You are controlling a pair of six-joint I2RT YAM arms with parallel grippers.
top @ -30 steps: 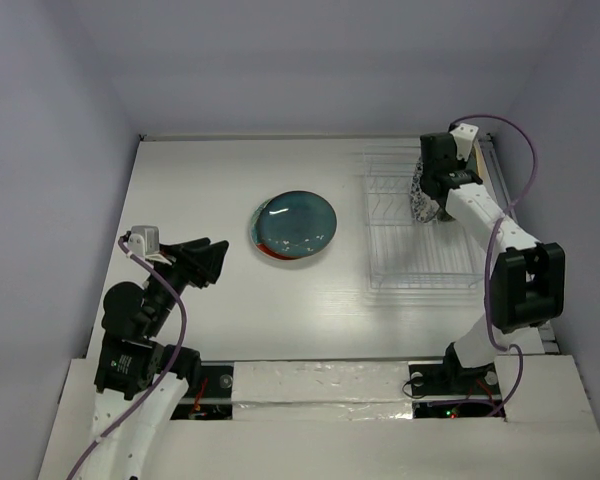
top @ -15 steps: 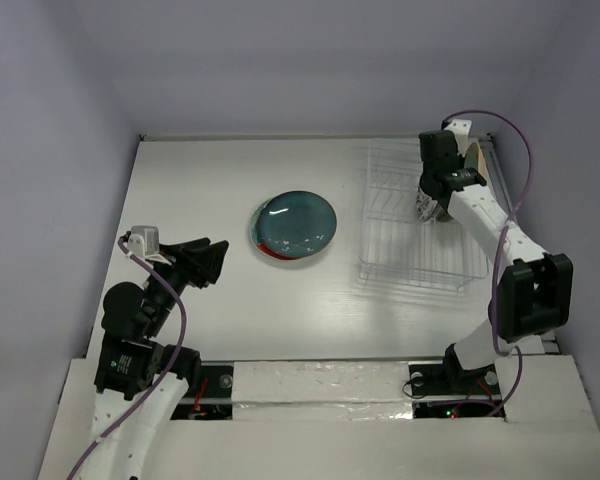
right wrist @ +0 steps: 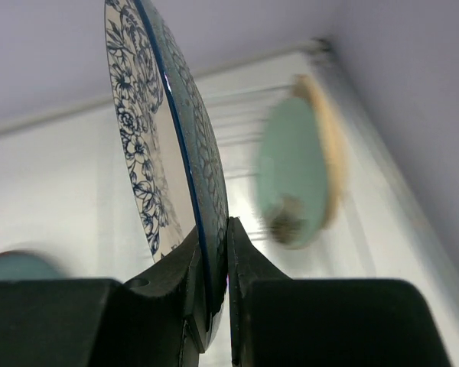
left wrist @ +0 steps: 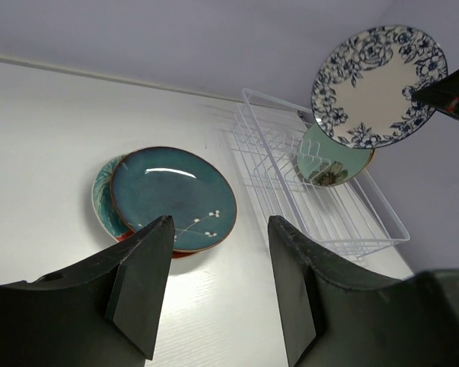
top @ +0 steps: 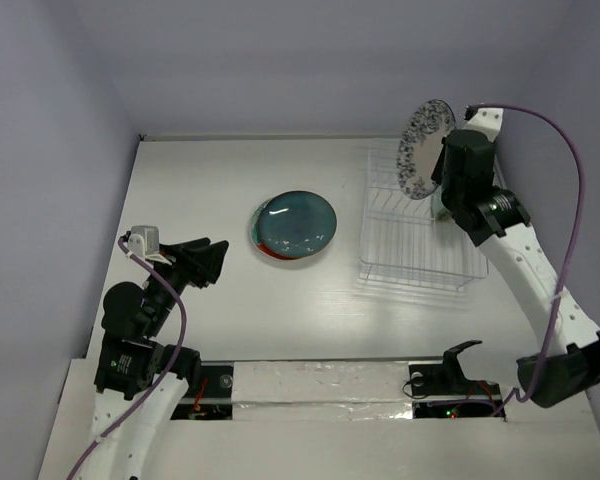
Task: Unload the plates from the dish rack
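Observation:
My right gripper (top: 440, 186) (right wrist: 214, 229) is shut on the rim of the white plate with dark blue flowers (top: 423, 148) (right wrist: 149, 145) and holds it upright, high above the dish rack (top: 410, 240) (left wrist: 321, 206). That plate also shows in the left wrist view (left wrist: 379, 84). A pale green plate (left wrist: 333, 157) (right wrist: 291, 176) stands in the rack's far end, with a tan plate (right wrist: 327, 145) right behind it. The dark teal plate (top: 298, 222) (left wrist: 172, 195) lies on the red-and-teal floral plate (top: 265, 248) (left wrist: 103, 202) at mid table. My left gripper (top: 208, 262) (left wrist: 219, 222) is open and empty at the near left.
The rack sits by the right wall (top: 570, 120), slightly skewed on the white table (top: 200, 180). The back wall (top: 280, 70) and left wall (top: 50, 180) close the table in.
My right gripper has lifted the blue-flowered plate up out of the rack. The rack's near end has shifted a little to the left. The left arm has not moved.

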